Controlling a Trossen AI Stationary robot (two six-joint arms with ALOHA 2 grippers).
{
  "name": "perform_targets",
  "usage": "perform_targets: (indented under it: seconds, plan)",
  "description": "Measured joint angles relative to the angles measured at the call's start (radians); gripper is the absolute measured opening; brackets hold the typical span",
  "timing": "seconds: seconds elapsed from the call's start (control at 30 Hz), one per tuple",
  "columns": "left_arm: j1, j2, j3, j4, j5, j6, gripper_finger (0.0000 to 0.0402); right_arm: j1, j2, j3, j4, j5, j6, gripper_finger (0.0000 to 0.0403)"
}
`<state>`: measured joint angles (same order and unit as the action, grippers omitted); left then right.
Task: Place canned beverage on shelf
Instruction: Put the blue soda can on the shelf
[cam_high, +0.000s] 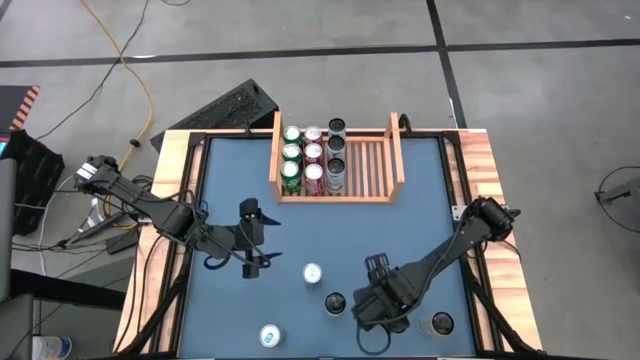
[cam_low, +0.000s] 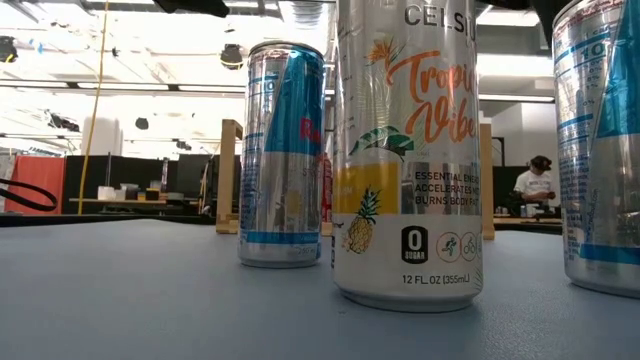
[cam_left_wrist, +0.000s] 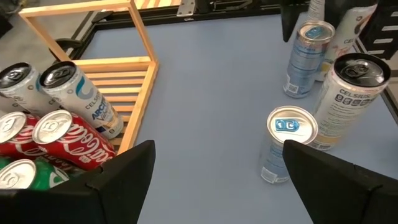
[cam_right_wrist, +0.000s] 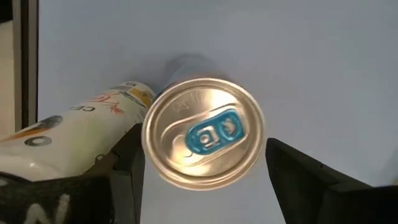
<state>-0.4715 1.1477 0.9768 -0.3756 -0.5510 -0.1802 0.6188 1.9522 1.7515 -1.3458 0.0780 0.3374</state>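
Note:
The light-wood shelf (cam_high: 370, 165) stands at the table's far middle, its left part filled with several upright cans (cam_high: 313, 160); it also shows in the left wrist view (cam_left_wrist: 118, 68). My right gripper (cam_high: 378, 300) is at the near right, pointing down, open, over an upright silver can with a blue tab (cam_right_wrist: 202, 134). Its fingers (cam_right_wrist: 127, 171) stand on either side of the can's top. The gripper hides this can in the high view. My left gripper (cam_high: 250, 245) is open and empty, left of the middle (cam_left_wrist: 217, 149). My right gripper comes at the blue-tab can from above, pointing down, one finger on each side of its top rim (cam_right_wrist: 152, 155). I cannot tell whether the fingers touch the can.
Loose upright cans stand on the blue table top: a silver-topped one (cam_high: 313, 273), a dark-topped white one (cam_high: 335, 302) close beside my right gripper, one at the near edge (cam_high: 270, 336) and one at the near right (cam_high: 437, 323). The shelf's right half (cam_high: 375, 180) is bare slats.

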Motion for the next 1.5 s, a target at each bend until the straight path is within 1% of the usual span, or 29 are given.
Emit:
perform_targets:
  seconds: [0.33,0.57,0.67,0.9,0.97,1.1,1.23,1.37,1.5]
  plan:
    - [0.0,0.0,0.0,0.0,-0.011,-0.008,0.0341,-0.004,0.0,0.0,0.067,0.0,-0.106,0.0249]
    - [0.0,0.0,0.0,0.0,-0.011,-0.008,0.0341,-0.02,0.0,0.0,0.068,0.0,-0.11,0.0245]
    - [0.0,0.0,0.0,0.0,-0.011,-0.008,0.0341,-0.022,0.0,0.0,0.068,0.0,-0.111,0.0224]
    - [0.0,0.0,0.0,0.0,-0.01,-0.008,0.0341,-0.026,-0.001,0.0,0.069,0.0,-0.111,0.0131]
    - [0.0,0.0,0.0,0.0,-0.01,-0.007,0.0341,-0.026,-0.001,0.0,0.069,0.0,-0.111,0.0115]
    - [0.0,0.0,0.0,-0.001,-0.01,-0.007,0.0341,-0.033,-0.002,0.0,0.068,0.008,-0.107,0.0114]
    - [0.0,0.0,0.0,-0.001,-0.01,-0.008,0.0341,-0.059,-0.002,0.001,0.065,0.04,-0.102,0.0114]
    - [0.0,0.0,0.0,-0.003,-0.01,-0.008,0.0341,-0.11,-0.006,0.019,0.03,0.058,-0.123,0.0115]
    - [0.0,0.0,0.0,-0.026,-0.01,-0.021,0.0341,-0.172,-0.036,0.047,-0.04,0.062,-0.19,0.0118]
